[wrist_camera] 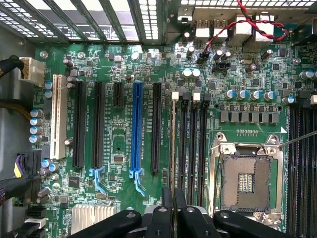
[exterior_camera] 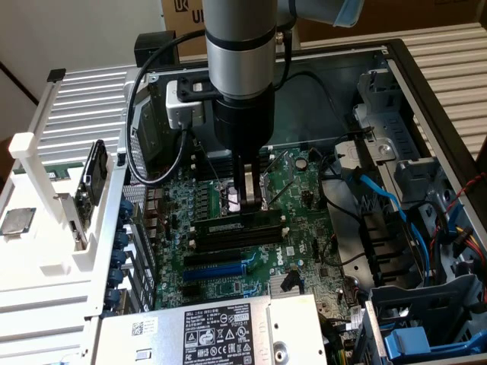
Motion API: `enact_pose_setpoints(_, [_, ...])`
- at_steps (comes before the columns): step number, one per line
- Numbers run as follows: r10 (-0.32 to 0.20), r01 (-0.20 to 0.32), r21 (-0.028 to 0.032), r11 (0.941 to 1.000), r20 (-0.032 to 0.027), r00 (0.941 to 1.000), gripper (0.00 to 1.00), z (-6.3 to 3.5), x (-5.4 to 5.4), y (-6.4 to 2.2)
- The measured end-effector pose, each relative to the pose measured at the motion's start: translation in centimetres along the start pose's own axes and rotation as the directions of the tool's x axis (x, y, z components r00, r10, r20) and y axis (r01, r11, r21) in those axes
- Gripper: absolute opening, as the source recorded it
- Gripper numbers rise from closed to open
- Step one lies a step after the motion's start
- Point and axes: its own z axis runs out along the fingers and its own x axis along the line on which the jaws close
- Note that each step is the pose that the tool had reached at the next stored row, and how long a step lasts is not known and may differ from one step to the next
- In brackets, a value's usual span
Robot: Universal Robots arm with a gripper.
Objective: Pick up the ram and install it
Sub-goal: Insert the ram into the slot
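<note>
The tool (exterior_camera: 253, 204) is pressed narrow on the ram (wrist_camera: 173, 144), pinching its long faces so the stick stands on edge along the black memory slots (wrist_camera: 192, 148) beside the CPU socket (wrist_camera: 246, 179), probably so it can go straight down into the slot farthest from that socket. From the wrist the ram is seen edge-on as a thin line, and I cannot tell whether its lower edge is seated or just above the slot. In the exterior view the fingers cover the ram's middle
</note>
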Motion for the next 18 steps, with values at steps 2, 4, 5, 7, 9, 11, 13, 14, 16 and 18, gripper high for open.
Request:
enact_pose_setpoints(2, [0.0,0.0,0.0014,1.0,0.0,1.0,0.13,0.0,0.0,0.09])
enact_pose_setpoints(4, [0.0,0.0,0.0025,1.0,0.0,1.0,0.13,0.01,0.0,0.13])
enact_pose_setpoints(5, [0.0,0.0,0.0037,1.0,0.0,1.0,0.13,0.0,0.0,0.14])
enact_pose_setpoints(7, [0.001,-0.001,0.0071,1.0,0.0,1.0,0.13,0.01,0.0,0.16])
enact_pose_setpoints(9, [0.002,-0.002,0.0124,0.9999,-0.0001,1.0,0.13,0.01,0.0,0.2])
enact_pose_setpoints(11, [0.005,-0.005,0.0165,0.9999,-0.0001,1.0,0.13,0.01,0.0,0.27])
enact_pose_setpoints(13, [0.005,-0.005,0.0168,0.9998,0.0,1.0,0.13,0.03,0.0,0.3])
enact_pose_setpoints(14, [0.005,-0.005,0.0169,0.9998,0.0,1.0,0.13,0.03,-0.01,0.31])
enact_pose_setpoints(16, [0.009,-0.009,0.0168,0.9998,0.0,1.0,0.13,0.05,0.0,0.35])
enact_pose_setpoints(18, [0.015,-0.015,0.0166,0.9998,0.0001,0.9999,0.13,0.07,0.0,0.39])
